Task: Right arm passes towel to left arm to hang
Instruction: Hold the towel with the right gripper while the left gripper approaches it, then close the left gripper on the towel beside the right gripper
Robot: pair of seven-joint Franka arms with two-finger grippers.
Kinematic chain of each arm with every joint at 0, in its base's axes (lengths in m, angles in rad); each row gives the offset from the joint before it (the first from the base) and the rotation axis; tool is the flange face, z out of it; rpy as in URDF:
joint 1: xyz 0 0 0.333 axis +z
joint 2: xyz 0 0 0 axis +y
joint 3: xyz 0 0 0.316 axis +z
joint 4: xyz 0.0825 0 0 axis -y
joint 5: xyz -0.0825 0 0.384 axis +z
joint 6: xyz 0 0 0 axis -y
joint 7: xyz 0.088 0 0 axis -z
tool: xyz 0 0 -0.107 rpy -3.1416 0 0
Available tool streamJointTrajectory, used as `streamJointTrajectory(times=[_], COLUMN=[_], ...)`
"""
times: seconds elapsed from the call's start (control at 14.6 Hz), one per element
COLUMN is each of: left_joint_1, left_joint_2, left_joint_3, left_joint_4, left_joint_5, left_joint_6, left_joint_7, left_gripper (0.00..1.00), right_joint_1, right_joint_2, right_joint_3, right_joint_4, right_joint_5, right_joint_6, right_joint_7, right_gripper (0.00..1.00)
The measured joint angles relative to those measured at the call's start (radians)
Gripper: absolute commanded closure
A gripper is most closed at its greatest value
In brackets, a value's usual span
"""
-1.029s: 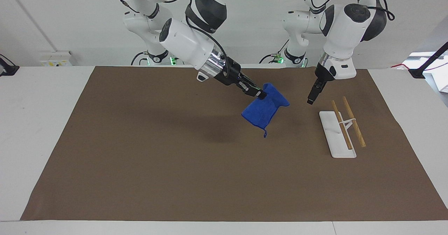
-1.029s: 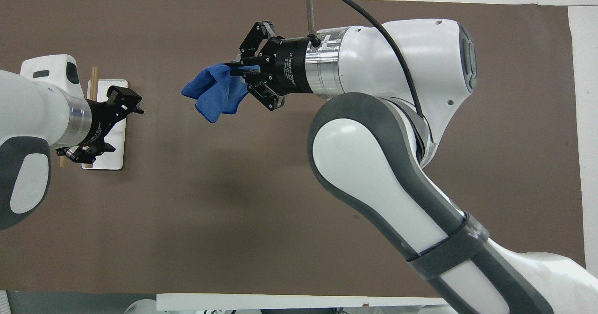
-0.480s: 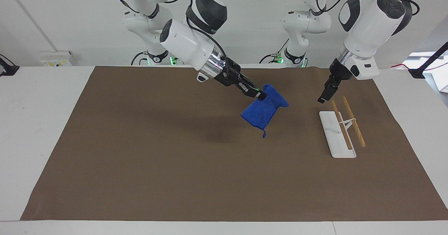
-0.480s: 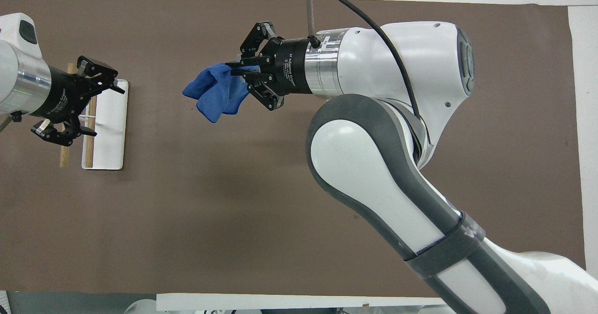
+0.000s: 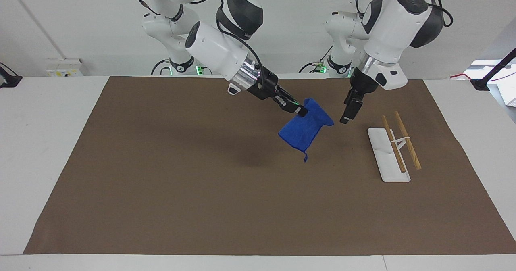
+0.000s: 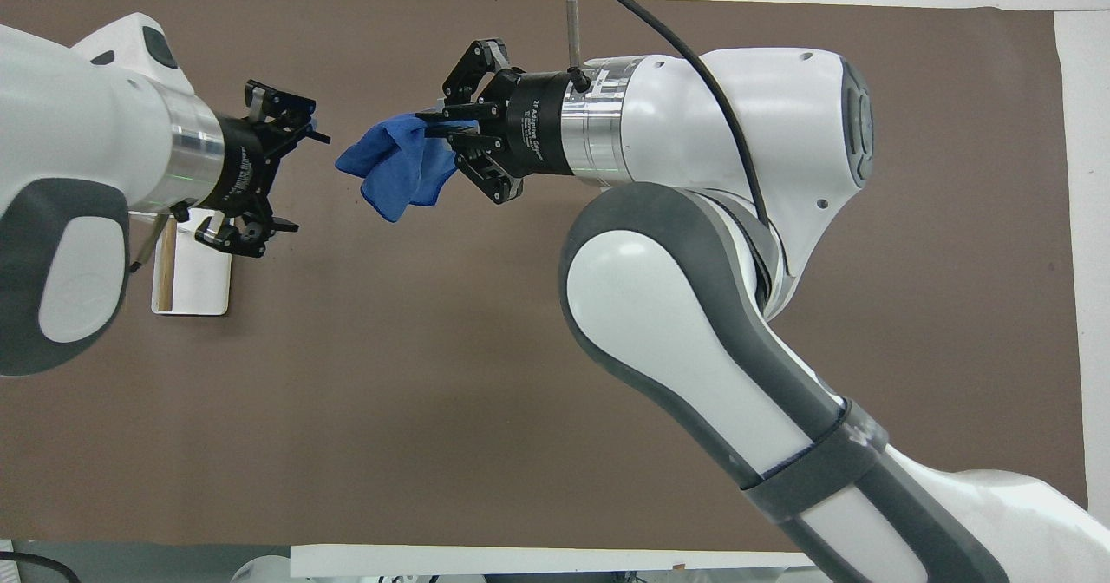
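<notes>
The blue towel point(image 5: 305, 130) hangs in the air over the middle of the brown mat, its loop tag dangling at the lowest corner. My right gripper point(image 5: 300, 110) is shut on the towel's upper edge; it also shows in the overhead view point(image 6: 429, 125) with the towel point(image 6: 395, 167). My left gripper point(image 5: 346, 117) is open and empty in the air, a small gap from the towel on the side toward the left arm's end. In the overhead view point(image 6: 299, 180) its jaws are spread wide and face the towel.
A white rack base point(image 5: 389, 158) with two wooden rods point(image 5: 408, 140) stands on the brown mat point(image 5: 181, 190) toward the left arm's end. In the overhead view the rack point(image 6: 192, 284) is partly covered by the left arm.
The left gripper first swung out over the rack, then came back and now sits closer to the towel than a second ago. The right gripper and the towel have barely moved.
</notes>
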Motion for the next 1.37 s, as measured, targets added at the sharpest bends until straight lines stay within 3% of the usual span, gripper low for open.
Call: streamJointTrajectory(times=[0.21, 0.55, 0.69, 0.89, 1.03, 1.17, 1.23, 1.3, 1.37], left_joint_1=[-0.011, -0.011, -0.011, -0.011, -0.011, -0.011, -0.011, -0.011, -0.011], left_joint_2=[0.005, 0.016, 0.026, 0.037, 0.037, 0.037, 0.037, 0.037, 0.037], left_joint_3=[0.001, 0.004, 0.004, 0.005, 0.005, 0.006, 0.006, 0.006, 0.006], left_joint_4=[0.0, 0.0, 0.0, 0.0, 0.0, 0.0, 0.0, 0.0, 0.0], left_joint_5=[-0.007, -0.007, -0.007, -0.007, -0.007, -0.007, -0.007, -0.007, -0.007], left_joint_6=[0.038, 0.066, 0.078, 0.079, 0.08, 0.08, 0.08, 0.08, 0.08], left_joint_7=[-0.005, 0.01, 0.014, 0.015, 0.016, 0.016, 0.016, 0.016, 0.016], left_gripper=[0.34, 0.44, 0.56, 0.88, 0.98, 1.0, 1.0, 1.0, 1.0], right_joint_1=[0.004, 0.004, 0.004, 0.004, 0.004, 0.004, 0.004, 0.004, 0.004], right_joint_2=[0.0, 0.0, 0.0, 0.0, 0.0, 0.0, 0.0, 0.0, 0.0], right_joint_3=[0.0, 0.0, 0.0, 0.0, 0.0, 0.0, 0.0, 0.0, 0.0], right_joint_4=[0.0, 0.0, 0.0, 0.0, 0.0, 0.0, 0.0, 0.0, -0.001], right_joint_5=[0.0, 0.0, 0.0, 0.0, 0.0, 0.0, 0.0, 0.0, 0.0], right_joint_6=[0.001, 0.001, 0.001, 0.001, 0.001, 0.001, 0.001, 0.001, 0.001], right_joint_7=[0.0, 0.0, 0.0, 0.0, 0.0, 0.0, 0.0, 0.0, 0.0], right_gripper=[1.0, 1.0, 1.0, 1.0, 1.0, 1.0, 0.93, 0.6, 0.39])
